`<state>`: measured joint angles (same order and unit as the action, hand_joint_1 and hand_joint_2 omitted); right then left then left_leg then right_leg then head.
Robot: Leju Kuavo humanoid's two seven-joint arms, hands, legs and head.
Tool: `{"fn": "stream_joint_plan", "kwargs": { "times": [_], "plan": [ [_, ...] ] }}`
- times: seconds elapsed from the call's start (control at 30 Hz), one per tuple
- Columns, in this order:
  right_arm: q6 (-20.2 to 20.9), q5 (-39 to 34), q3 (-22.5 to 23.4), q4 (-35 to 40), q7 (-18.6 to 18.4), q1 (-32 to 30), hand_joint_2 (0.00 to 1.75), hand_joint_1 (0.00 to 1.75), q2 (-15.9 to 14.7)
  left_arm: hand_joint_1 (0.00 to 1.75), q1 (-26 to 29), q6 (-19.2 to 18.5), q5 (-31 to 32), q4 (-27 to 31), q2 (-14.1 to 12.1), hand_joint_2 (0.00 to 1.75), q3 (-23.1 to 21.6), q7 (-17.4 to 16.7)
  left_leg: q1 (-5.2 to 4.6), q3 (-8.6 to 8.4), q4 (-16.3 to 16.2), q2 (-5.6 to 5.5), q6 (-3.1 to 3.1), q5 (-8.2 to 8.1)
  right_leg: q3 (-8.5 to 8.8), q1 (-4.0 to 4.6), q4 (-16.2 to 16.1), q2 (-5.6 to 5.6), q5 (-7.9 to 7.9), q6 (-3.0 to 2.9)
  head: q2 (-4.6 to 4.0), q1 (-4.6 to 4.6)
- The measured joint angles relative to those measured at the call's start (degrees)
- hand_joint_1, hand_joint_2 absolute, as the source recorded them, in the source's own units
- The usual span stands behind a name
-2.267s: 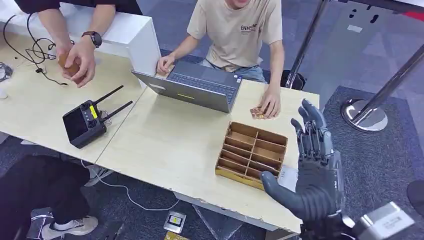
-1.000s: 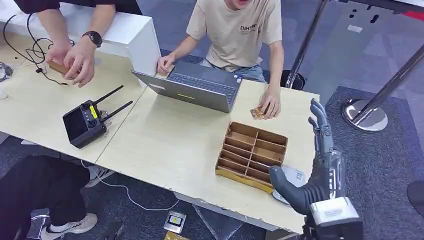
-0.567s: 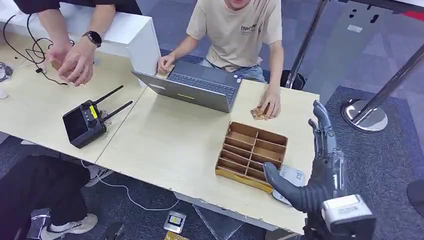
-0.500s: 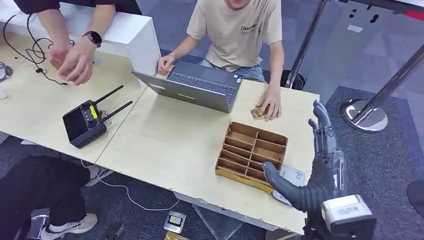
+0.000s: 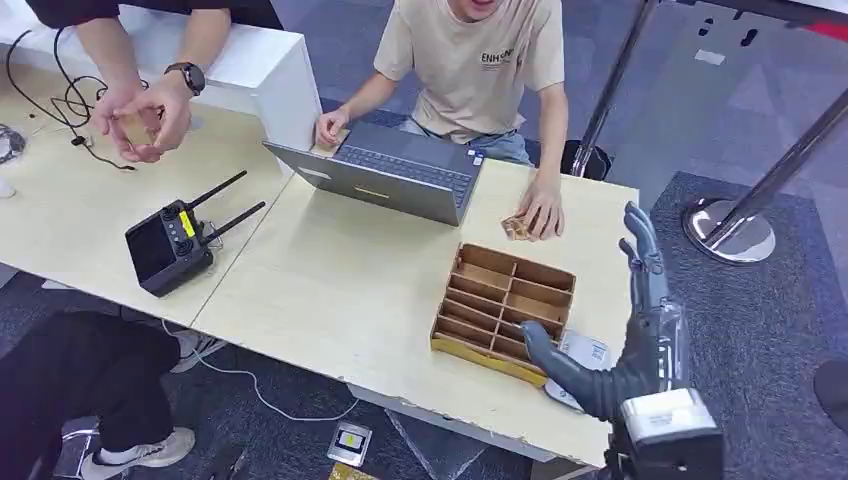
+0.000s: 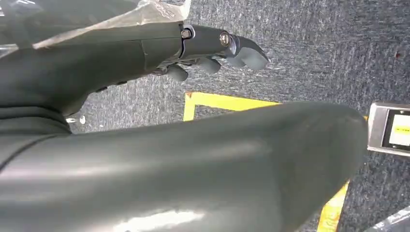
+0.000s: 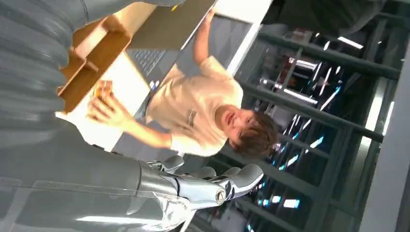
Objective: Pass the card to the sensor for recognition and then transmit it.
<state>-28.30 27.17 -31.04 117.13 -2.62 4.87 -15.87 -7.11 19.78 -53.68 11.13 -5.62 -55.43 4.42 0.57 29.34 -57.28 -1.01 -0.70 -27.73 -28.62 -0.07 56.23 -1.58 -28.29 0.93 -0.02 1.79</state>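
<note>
Table [image 5: 340, 290]: pale wood, spanning the head view; the right wrist view is catching just a corner of it.
Person [image 5: 480, 70]: sitting behind the laptop [image 5: 395, 175] in a beige shirt; the right wrist view is showing them side-on, with glass and railings behind that the head view is missing.
Second person [image 5: 150, 100]: at the far left, cut off by the frame, cupping something small and brown in both hands; I cannot tell what it is.
Tray [image 5: 505, 305]: brown divided tray sitting near the table's right end, just beside the right hand's thumb.
Right hand [image 5: 625, 330]: raised upright at the table's right edge, fingers straight and spread, palm facing the tray, grasping nothing.
Left hand [image 6: 212, 48]: in the left wrist view it is hanging over grey carpet with yellow tape; fingertips are curling slightly, mostly hidden behind the dark cover, but it is open and holding nothing.
Controller [image 5: 175, 240]: black, with two antennas, lying on the left of the table.
Sensor [image 5: 580, 360]: small grey-white pad lying on the table's edge, partly hidden behind the right thumb.
Card [image 5: 515, 228]: small brownish piece lying on the table under the seated person's hand, beyond the tray, well apart from the right hand; too small to read.
</note>
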Motion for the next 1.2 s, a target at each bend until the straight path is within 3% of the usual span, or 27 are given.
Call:
{"fn": "stream_joint_plan", "kwargs": {
  "times": [0.17, 0.47, 0.63, 0.87, 1.0, 1.2],
  "plan": [
    [0.8, 3.3, 0.0, -1.2, -1.2, 0.7, 1.75, 0.0, -0.1, 0.0, 0.0, -0.3, 0.0, 0.0, 0.0, 0.0, 0.0, 0.3, 0.0, 0.01, 0.0, 0.0, 0.0, 0.0, 0.0, 0.0, 0.0, 0.0, 0.0, 0.0, 0.0, 0.02],
    [2.8, 16.3, -0.5, -5.4, -6.1, 2.0, 1.75, 0.0, -0.3, 0.0, 0.0, -1.0, 0.1, 0.0, -0.1, 0.0, 0.0, 0.0, 0.0, 0.02, 0.0, -0.01, 0.0, 0.0, 0.0, 0.0, 0.0, 0.0, 0.0, 0.0, 0.0, 0.0],
    [1.7, 21.6, -1.5, -8.8, -8.3, 2.0, 1.75, 0.0, -0.5, 0.0, 0.0, -1.1, 0.1, 0.0, -0.1, 0.0, 0.0, 0.0, 0.0, 0.02, 0.0, 0.0, 0.0, -0.01, -0.02, 0.0, 0.0, 0.0, 0.0, 0.0, 0.0, 0.0],
    [0.5, 22.3, -2.8, -12.6, -9.5, 1.3, 1.75, 0.0, -0.5, 0.0, -0.1, -1.1, 0.1, 0.0, -0.1, 0.0, 0.0, 0.1, 0.0, 0.02, 0.0, 0.0, 0.0, -0.01, -0.03, 0.0, 0.0, 0.0, 0.0, 0.0, 0.0, 0.0],
    [-2.4, 21.3, -3.1, -16.1, -11.7, 1.2, 1.75, 0.0, -0.5, 0.0, -0.1, -1.1, 0.2, 0.0, 0.0, 0.0, 0.0, 0.1, 0.0, 0.03, 0.0, -0.01, 0.0, -0.01, -0.02, 0.0, 0.0, 0.0, 0.0, 0.0, 0.0, 0.0],
    [-4.2, 18.6, -3.1, -22.1, -10.8, 1.4, 1.75, 0.0, -0.5, 0.0, 0.0, -1.1, 0.4, 0.0, 0.0, 0.0, 0.0, 0.3, 0.0, 0.05, 0.0, -0.01, 0.0, -0.01, -0.03, 0.0, 0.0, 0.0, 0.0, 0.0, 0.0, 0.0]
  ]
}}
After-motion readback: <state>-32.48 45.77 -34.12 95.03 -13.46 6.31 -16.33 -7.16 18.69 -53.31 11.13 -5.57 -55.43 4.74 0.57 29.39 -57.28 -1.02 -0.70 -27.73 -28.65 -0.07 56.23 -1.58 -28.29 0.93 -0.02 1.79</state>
